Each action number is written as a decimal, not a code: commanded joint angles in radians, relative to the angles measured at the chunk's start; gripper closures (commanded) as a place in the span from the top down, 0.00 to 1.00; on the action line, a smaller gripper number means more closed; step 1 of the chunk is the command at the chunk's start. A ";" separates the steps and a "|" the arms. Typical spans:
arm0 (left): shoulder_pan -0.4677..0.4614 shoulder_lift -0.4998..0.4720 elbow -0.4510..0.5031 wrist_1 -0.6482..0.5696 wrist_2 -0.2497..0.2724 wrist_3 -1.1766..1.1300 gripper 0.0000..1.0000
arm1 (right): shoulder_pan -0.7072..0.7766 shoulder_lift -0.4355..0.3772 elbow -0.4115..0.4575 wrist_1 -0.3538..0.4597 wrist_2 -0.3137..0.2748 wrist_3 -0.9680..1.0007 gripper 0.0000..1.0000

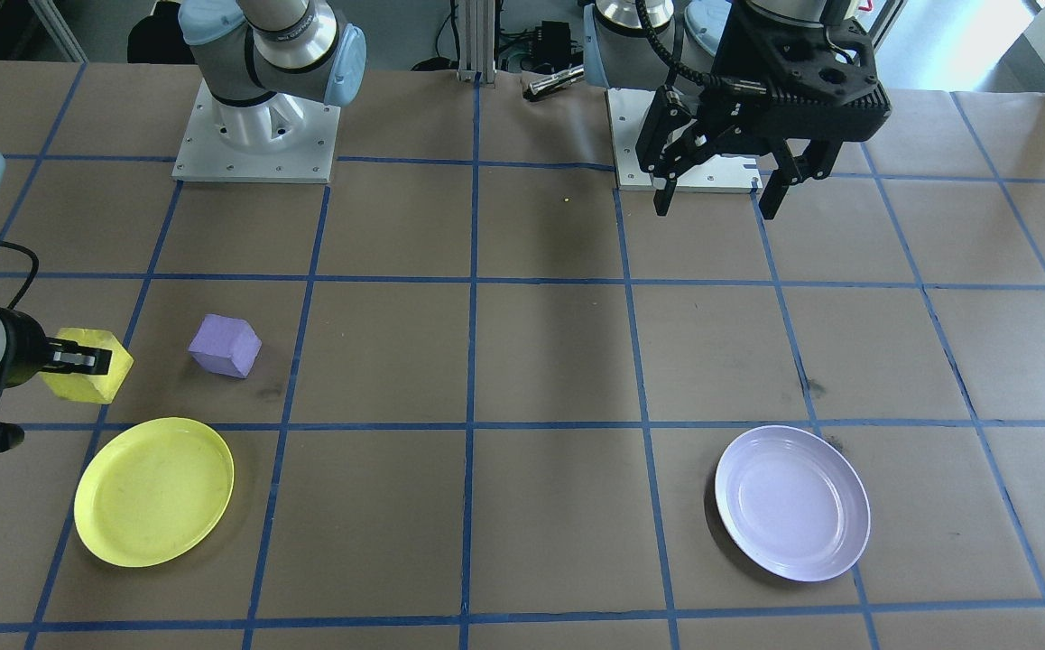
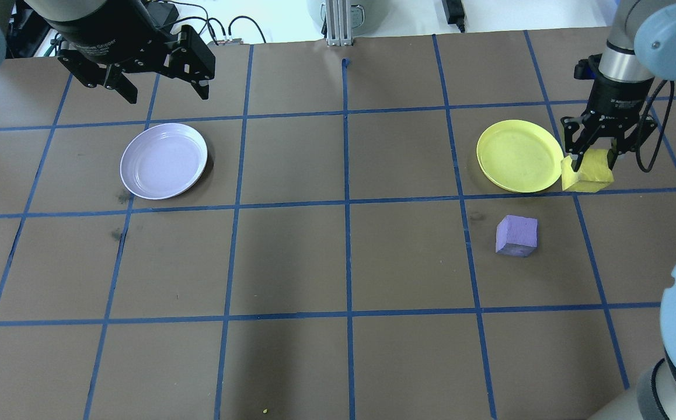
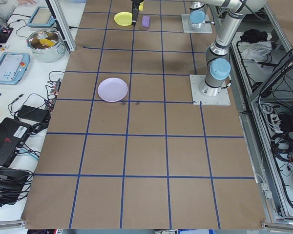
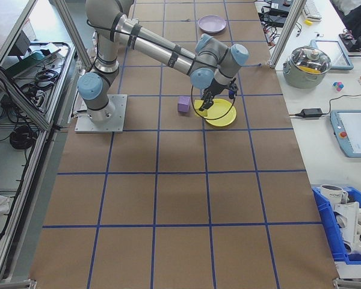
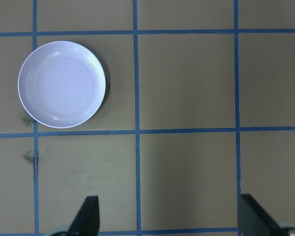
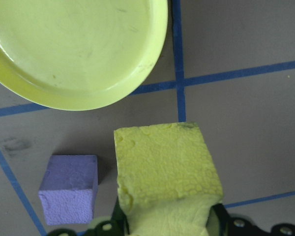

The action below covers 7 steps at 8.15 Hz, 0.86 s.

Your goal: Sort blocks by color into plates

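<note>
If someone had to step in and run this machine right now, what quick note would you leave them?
Right gripper: shut on the yellow block, lifted just beside the yellow plate, not over it yet.
Left gripper: open, empty, hovering beyond the purple plate.
Purple block: lying on the table near the yellow plate, far from its own plate.
Done: nothing is sorted; both plates are empty.
Left: put the yellow block in the yellow plate, then carry the purple block across to the purple plate.
</note>
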 commanded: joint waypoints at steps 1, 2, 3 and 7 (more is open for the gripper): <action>0.000 0.003 -0.003 0.003 -0.001 0.001 1.00 | 0.055 0.010 -0.073 -0.066 0.071 -0.002 0.00; -0.001 0.007 -0.010 0.003 0.003 0.001 1.00 | 0.087 0.041 -0.075 -0.114 0.070 -0.001 0.00; -0.001 0.007 -0.017 0.003 0.007 0.001 1.00 | 0.095 0.076 -0.075 -0.169 0.070 -0.001 0.00; -0.001 0.029 -0.041 0.002 0.010 0.001 1.00 | 0.101 0.165 -0.075 -0.268 0.091 0.013 0.78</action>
